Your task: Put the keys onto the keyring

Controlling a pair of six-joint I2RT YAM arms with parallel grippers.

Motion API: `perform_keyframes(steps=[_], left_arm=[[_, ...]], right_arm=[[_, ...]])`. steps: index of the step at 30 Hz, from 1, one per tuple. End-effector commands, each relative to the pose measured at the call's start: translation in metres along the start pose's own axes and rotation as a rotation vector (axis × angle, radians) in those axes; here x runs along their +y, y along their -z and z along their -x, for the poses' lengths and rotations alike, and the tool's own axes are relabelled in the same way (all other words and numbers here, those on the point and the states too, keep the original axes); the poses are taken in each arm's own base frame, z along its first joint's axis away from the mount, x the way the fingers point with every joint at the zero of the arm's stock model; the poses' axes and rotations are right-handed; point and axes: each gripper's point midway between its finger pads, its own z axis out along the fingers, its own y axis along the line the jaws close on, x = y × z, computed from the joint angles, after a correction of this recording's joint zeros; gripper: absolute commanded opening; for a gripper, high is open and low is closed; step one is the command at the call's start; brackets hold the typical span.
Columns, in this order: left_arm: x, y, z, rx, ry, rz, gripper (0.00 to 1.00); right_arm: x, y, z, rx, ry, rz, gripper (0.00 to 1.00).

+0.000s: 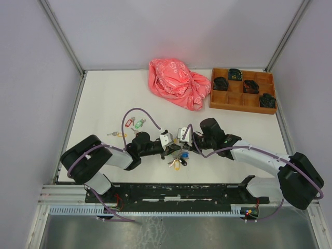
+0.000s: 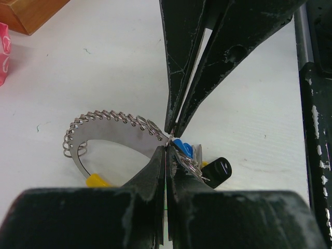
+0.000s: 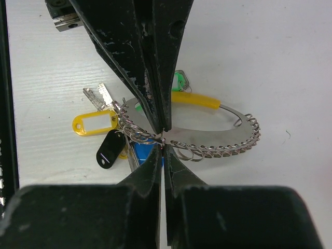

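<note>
At lower centre of the worktop [image 1: 104,98], left fingers [image 2: 161,162] and right fingers [image 3: 155,162] clench the keyring [image 2: 109,129], apparently mid-threading; next, fetching the green key [image 1: 138,123].

Left arm [image 1: 111,157] and right arm [image 1: 259,155]: white link shells, chunky black joints. Thin purple cables [image 1: 136,109] loop off each. Pale grey wrist blocks [image 1: 166,138]. Left fingers [image 2: 148,181] and right fingers [image 3: 148,179]: black, matte, tapered to points, paint scuffed and chipped pale along edges. Black base plate [image 1: 176,193], scratched.
</note>
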Motion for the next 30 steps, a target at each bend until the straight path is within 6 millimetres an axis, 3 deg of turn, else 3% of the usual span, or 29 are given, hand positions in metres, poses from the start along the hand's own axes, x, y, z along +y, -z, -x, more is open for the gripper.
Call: perform_keyframes(steps=[1,7,12,18,30], left_arm=[[0.009,-0.006,0.044,-0.120,-0.108,0.022,0.03],[0.009,-0.005,0.050,-0.135,-0.097,0.027,0.03],[0.009,0.005,0.049,-0.117,-0.039,0.065,0.22],[0.011,0.022,0.048,-0.072,0.025,0.134,0.32],[0.039,0.054,0.020,0.121,0.352,0.437,0.47]], right_arm=[[-0.010,0.000,0.018,-0.035,0.028,-0.009,0.02],[-0.012,0.002,0.015,-0.024,0.041,-0.021,0.01],[-0.012,0.010,0.018,-0.040,0.076,-0.049,0.01],[-0.008,0.019,0.023,-0.085,0.133,-0.069,0.01],[0.003,0.039,0.028,-0.106,0.385,-0.042,0.01]])
